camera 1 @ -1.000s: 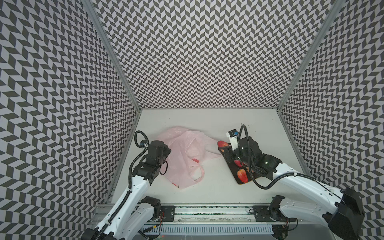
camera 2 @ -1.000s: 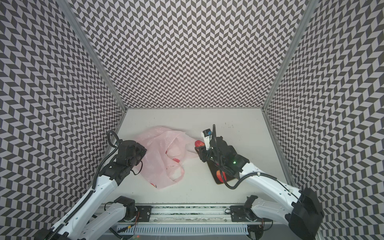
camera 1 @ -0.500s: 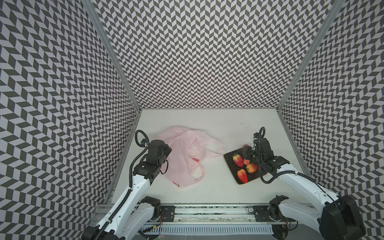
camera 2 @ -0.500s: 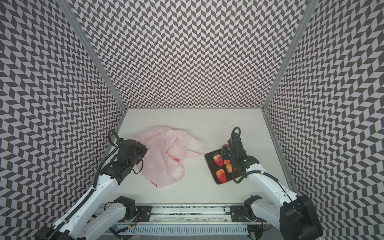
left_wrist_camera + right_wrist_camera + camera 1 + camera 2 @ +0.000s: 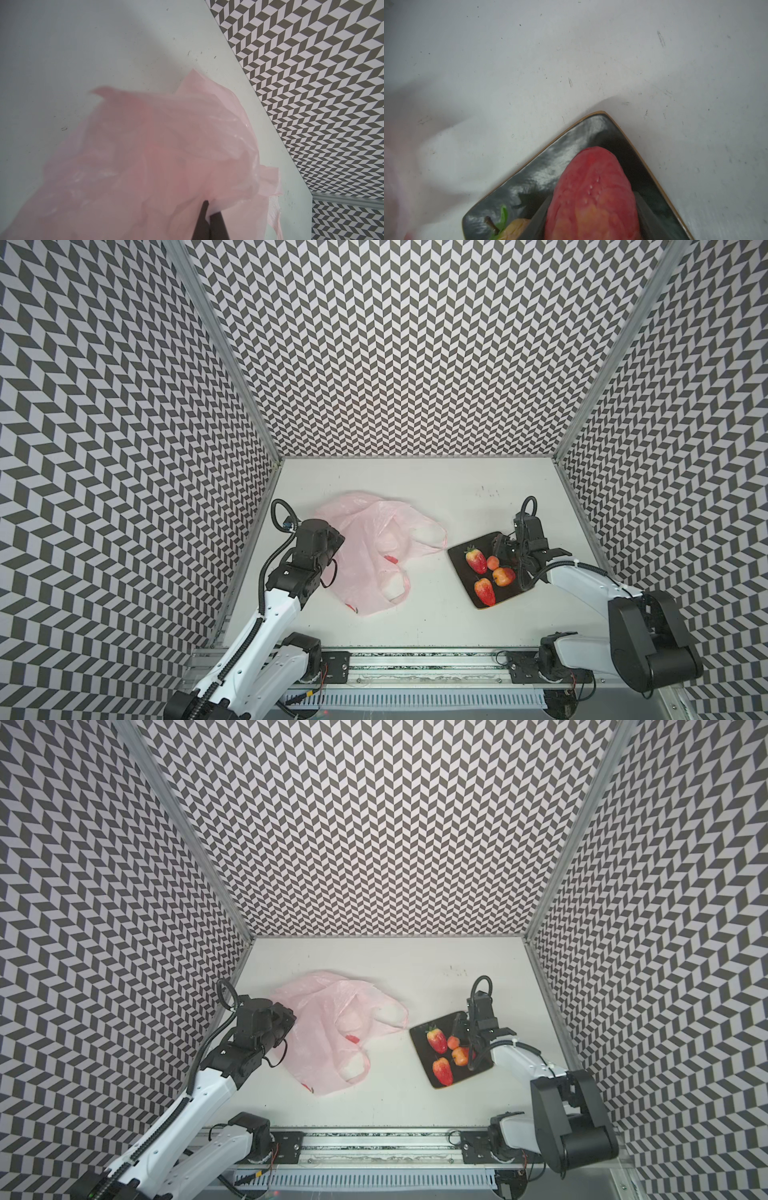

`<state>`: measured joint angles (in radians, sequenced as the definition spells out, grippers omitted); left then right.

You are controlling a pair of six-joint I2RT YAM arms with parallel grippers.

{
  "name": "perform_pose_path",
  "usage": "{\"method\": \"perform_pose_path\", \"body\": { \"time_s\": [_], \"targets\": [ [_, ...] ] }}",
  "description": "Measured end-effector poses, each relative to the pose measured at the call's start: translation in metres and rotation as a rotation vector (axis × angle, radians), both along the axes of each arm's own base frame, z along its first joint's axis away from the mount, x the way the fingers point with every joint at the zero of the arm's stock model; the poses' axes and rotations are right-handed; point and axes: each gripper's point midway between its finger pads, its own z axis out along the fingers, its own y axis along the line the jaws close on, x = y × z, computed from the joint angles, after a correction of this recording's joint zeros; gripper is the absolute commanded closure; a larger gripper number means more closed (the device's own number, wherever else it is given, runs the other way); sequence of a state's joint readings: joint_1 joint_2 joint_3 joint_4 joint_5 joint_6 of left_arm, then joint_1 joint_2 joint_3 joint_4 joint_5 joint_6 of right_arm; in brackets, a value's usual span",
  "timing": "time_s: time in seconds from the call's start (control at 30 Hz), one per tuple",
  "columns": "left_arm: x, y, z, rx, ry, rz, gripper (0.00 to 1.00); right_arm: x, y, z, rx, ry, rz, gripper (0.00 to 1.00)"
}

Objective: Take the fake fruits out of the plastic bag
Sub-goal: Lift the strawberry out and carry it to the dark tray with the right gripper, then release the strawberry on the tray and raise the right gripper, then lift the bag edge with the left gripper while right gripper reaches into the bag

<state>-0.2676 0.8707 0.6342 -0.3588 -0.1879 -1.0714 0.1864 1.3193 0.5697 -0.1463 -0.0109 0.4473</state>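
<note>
Pinching a fold of the pink bag [image 5: 145, 155], the left claw [image 5: 209, 209] has its jaws fully closed with only thin film between them. It grips at the bag's side nearest the left wall, which I judge is meant to keep the light plastic from sliding or lifting while the other arm works.

The bag [image 5: 374, 539] lies slack and mostly flat on the worktop [image 5: 415, 489], its two loop handles spread toward the middle. A few small red patches show through it. They look like flat print, though I cannot rule out a last fruit hidden in the folds.

The right claw [image 5: 591, 207] is about half open, closed against both sides of a red strawberry [image 5: 591, 176]. It holds this low over the far corner of the dark board [image 5: 484, 546], well apart from the bag. That corner is bare, so it seems chosen to set the fruit down without knocking the others.

The board serves as the collecting place and carries four fruits: a strawberry [image 5: 476, 561] with a green cap, a small orange ball [image 5: 493, 562] just beside it, a red-yellow apple [image 5: 503, 576], and a second strawberry [image 5: 485, 592] near the front edge. They sit close together but none is stacked. The task looks nearly done, with the held strawberry not yet released.
</note>
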Motion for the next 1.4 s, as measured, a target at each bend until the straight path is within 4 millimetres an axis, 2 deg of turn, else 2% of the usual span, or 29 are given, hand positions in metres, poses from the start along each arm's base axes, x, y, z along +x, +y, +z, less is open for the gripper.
{"method": "perform_pose_path", "body": {
  "time_s": [0.1, 0.27, 0.5, 0.67, 0.83, 0.87, 0.93, 1.07, 1.13, 1.23, 1.3, 1.4],
  "targets": [
    [0.0, -0.001, 0.0, -0.002, -0.001, -0.002, 1.0, -0.001, 0.002, -0.004, 0.013, 0.002, 0.001, 0.45],
    [0.001, -0.002, 0.0, -0.006, -0.004, -0.007, 1.0, -0.007, 0.002, -0.01, 0.024, 0.015, 0.001, 0.25],
    [0.0, -0.002, -0.001, -0.006, 0.001, -0.009, 1.0, -0.01, -0.001, 0.0, 0.011, -0.004, -0.004, 0.17],
    [0.0, -0.003, -0.003, -0.009, 0.007, -0.015, 1.0, -0.007, -0.002, 0.032, 0.009, -0.078, 0.0, 0.18],
    [0.0, -0.004, -0.003, -0.01, 0.007, -0.017, 1.0, 0.005, 0.012, 0.09, 0.026, -0.246, 0.056, 0.24],
    [0.0, -0.004, -0.003, -0.01, 0.007, -0.017, 1.0, 0.007, 0.021, 0.101, 0.031, -0.282, 0.088, 0.26],
    [0.0, -0.004, -0.003, -0.01, 0.007, -0.017, 1.0, 0.007, 0.053, 0.125, 0.048, -0.365, 0.2, 0.29],
    [0.0, -0.004, -0.003, -0.009, 0.007, -0.019, 1.0, -0.007, 0.127, 0.146, 0.083, -0.468, 0.461, 0.33],
    [0.001, -0.005, -0.002, -0.003, 0.002, -0.033, 1.0, -0.016, 0.167, 0.144, 0.084, -0.481, 0.591, 0.35],
    [0.005, -0.014, 0.007, 0.012, -0.039, -0.094, 1.0, -0.024, 0.213, 0.13, 0.083, -0.467, 0.735, 0.38],
    [0.008, -0.027, 0.02, 0.033, -0.098, -0.166, 1.0, -0.027, 0.236, 0.117, 0.085, -0.449, 0.801, 0.4],
    [0.008, -0.048, 0.046, 0.065, -0.198, -0.283, 1.0, -0.028, 0.257, 0.098, 0.085, -0.422, 0.863, 0.43]
  ]
}}
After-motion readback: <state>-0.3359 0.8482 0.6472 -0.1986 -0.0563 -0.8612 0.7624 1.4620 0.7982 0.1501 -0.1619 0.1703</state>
